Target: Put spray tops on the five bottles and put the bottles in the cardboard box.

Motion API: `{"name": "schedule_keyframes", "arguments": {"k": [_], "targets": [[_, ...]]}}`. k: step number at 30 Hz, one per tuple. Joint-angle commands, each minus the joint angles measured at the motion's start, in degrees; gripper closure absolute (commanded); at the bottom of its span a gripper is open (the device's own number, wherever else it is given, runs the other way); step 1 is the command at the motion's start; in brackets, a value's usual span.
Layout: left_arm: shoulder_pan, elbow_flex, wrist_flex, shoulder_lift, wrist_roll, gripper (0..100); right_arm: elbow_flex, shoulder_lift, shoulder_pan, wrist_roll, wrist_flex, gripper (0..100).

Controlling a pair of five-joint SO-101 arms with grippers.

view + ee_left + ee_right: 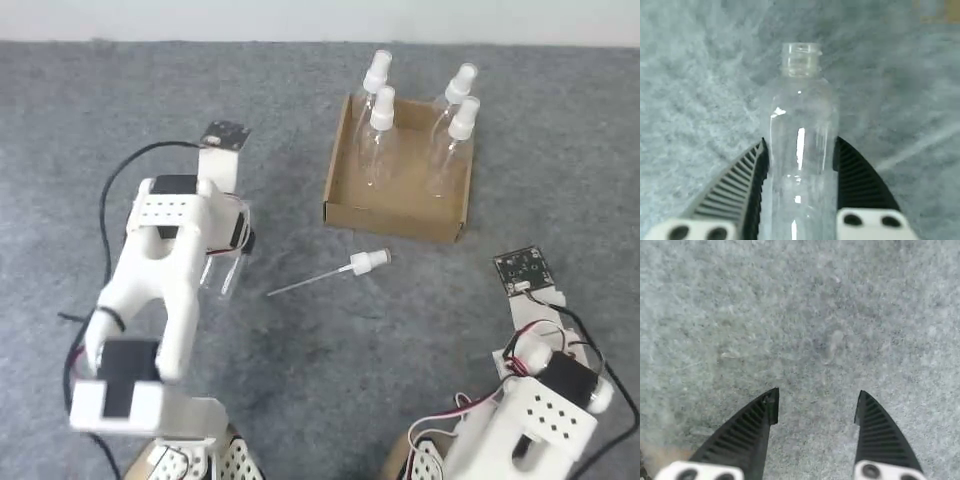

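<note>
The left gripper (800, 144) clenched the uncapped bottle (800, 100); seen from above, the spray top (368, 262) lay at its 3 o'clock, tube trailing toward 8 o'clock, at 10 o'clock from the released, empty right gripper (817, 397).

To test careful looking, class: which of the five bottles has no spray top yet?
The bottle clamped in the left gripper: its threaded neck is open. The four other bottles stand capped in the cardboard box.
</note>
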Motion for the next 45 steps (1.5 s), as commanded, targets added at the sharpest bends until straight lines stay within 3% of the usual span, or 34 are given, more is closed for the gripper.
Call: {"name": "schedule_keyframes", "arguments": {"k": [1,6,12,15,18,25,29,37,41,45], "targets": [[3.7,-0.6,5.0,-12.5,-0.3,95,-0.7,-1.3,0.3,0.6,0.0,79.7],[8.6,-0.7,8.2,-19.0,-0.3,95,-0.7,-1.3,0.2,0.6,0.0,79.7],[22.7,-0.7,7.0,-19.3,2.8,95,-1.6,-1.3,0.5,0.2,0.1,79.6],[30.9,-0.8,5.2,-18.8,5.2,95,-3.3,-1.3,0.7,-3.6,0.5,79.6],[34.2,-2.7,7.3,-16.2,5.9,95,-4.3,-1.3,0.3,-5.1,0.6,79.6],[16.6,-12.3,9.6,-14.9,3.8,94,-4.0,-1.3,0.2,-5.0,0.1,79.6],[7.6,-14.7,9.1,-14.8,3.8,86,-4.0,-1.3,-0.8,-5.1,0.0,79.6],[5.7,-14.5,5.5,-14.8,4.3,84,-3.9,-1.3,-7.2,-5.6,0.0,79.9],[4.5,-11.4,4.3,-17.3,9.4,84,-3.9,-1.4,-8.0,-5.7,-0.2,80.1],[3.9,-0.3,-5.0,-25.8,10.5,84,-3.7,-1.4,-9.5,-11.8,-4.4,80.1]]}}
